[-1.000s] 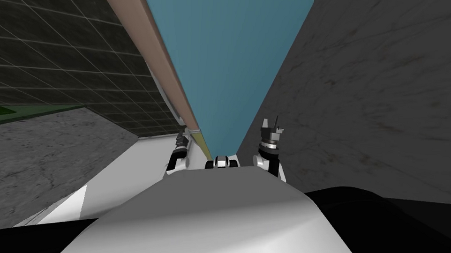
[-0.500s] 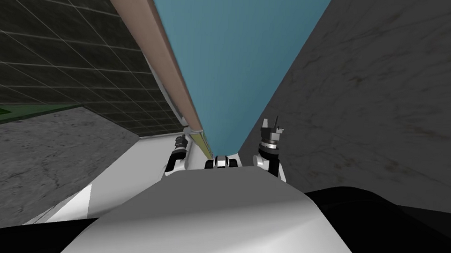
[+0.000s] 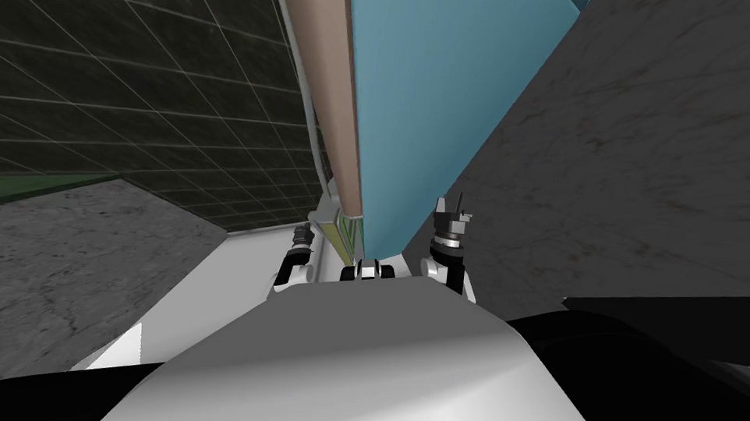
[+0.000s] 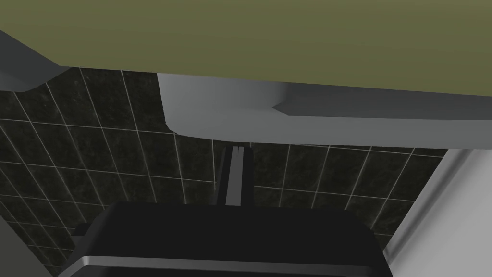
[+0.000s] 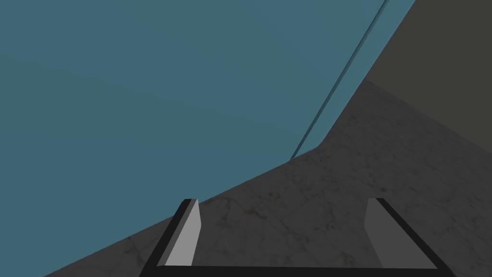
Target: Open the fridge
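Left tool (image 4: 235, 151) pinched closed at grey handle (image 4: 216, 110).

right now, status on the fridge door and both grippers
Left gripper shut, tips at the grey handle. Right gripper open, idle beside the blue fridge side. Door edge-on between the arms; dark tiled surface to its left.

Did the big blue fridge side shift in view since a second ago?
Yes. The blue fridge side has shifted toward my right in view: its brown edge now uncovers more of the dark tiled wall.

Two doors (image 3: 432, 105), two handles (image 4: 230, 110) and one tiled wall (image 3: 136, 94) are counted, with two pincers: left pincer (image 4: 235, 150), right pincer (image 5: 283, 202).
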{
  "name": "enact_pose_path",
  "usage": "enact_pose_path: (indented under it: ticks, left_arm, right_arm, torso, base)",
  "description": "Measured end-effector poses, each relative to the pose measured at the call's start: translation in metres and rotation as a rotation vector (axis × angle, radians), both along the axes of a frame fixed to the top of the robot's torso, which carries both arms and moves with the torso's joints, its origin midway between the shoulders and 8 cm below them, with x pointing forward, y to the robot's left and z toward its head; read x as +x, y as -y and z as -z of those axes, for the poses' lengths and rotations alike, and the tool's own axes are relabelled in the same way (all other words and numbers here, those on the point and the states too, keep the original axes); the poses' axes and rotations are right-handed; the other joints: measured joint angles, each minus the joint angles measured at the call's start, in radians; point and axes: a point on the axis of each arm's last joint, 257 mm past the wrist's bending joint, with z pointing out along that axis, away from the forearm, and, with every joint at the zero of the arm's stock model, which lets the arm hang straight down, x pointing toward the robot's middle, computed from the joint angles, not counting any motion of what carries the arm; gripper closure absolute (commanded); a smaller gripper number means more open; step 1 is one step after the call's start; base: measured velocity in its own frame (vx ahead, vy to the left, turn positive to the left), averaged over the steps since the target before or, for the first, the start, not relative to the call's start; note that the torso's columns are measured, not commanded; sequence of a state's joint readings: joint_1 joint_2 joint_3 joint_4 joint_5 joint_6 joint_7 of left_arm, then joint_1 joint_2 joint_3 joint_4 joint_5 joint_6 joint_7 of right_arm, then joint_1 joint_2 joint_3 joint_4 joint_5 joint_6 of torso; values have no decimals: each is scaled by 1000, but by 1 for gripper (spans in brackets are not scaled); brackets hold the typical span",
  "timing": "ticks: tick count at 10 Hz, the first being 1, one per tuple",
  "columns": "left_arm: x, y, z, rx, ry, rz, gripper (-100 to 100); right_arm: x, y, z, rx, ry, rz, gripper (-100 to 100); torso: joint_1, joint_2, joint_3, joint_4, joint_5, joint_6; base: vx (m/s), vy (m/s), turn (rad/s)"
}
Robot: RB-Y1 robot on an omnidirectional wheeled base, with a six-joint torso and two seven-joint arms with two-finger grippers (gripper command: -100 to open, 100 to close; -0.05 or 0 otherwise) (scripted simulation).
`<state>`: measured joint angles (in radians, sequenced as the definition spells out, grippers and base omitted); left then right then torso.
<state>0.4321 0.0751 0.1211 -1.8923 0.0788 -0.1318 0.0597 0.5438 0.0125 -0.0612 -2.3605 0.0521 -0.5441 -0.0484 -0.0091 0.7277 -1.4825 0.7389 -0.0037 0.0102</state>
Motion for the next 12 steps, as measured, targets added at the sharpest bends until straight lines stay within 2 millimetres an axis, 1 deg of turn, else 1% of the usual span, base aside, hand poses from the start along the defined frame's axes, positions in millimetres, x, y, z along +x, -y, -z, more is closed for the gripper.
enact_pose_path:
  ticks: [1, 3, 5, 6, 9, 10, 11, 12]
  left_arm:
    - [3, 2, 0, 1, -1, 13, 100]
    - [5, 7, 0, 0, -3, 33, 100]
    - [8, 10, -2, 2, -1, 53, 100]
    - [9, 13, -4, 2, 0, 67, 100]
    - [14, 24, -6, -2, 4, 106, 100]
    - [16, 28, -5, -2, 7, 118, 100]
    - [16, 32, -10, -1, 15, 128, 100]
    - [16, 33, -11, -1, 16, 129, -100]
  right_arm:
    - [0, 0, 0, 0, 0, 0, 0]
    - [0, 0, 0, 0, 0, 0, 0]
    - [0, 0, 0, 0, 0, 0, 0]
    - [0, 0, 0, 0, 0, 0, 0]
    - [0, 0, 0, 0, 0, 0, 0]
    - [0, 0, 0, 0, 0, 0, 0]
    - [0, 0, 0, 0, 0, 0, 0]
    - [0, 0, 0, 0, 0, 0, 0]
  torso:
    - [1, -1, 0, 1, 0, 2]
    - [3, 0, 0, 1, 0, 1]
    - [1, 2, 1, 2, -1, 1]
    - [-2, 4, 2, 2, 0, 4]
    - [-1, 4, 2, 2, -1, -5]
    - [1, 5, 3, 2, 0, -3]
    - [2, 8, 5, 1, 1, -6]
    - [-1, 9, 6, 0, 1, -9]
  base:
    - [-19, 262, -77]
    - [-11, 282, -82]
    - [-18, 307, -141]
    - [-74, 320, -137]
    - [-4, 269, -97]
    - [-45, 216, -100]
    - [-23, 91, -23]
    - [46, -23, -147]
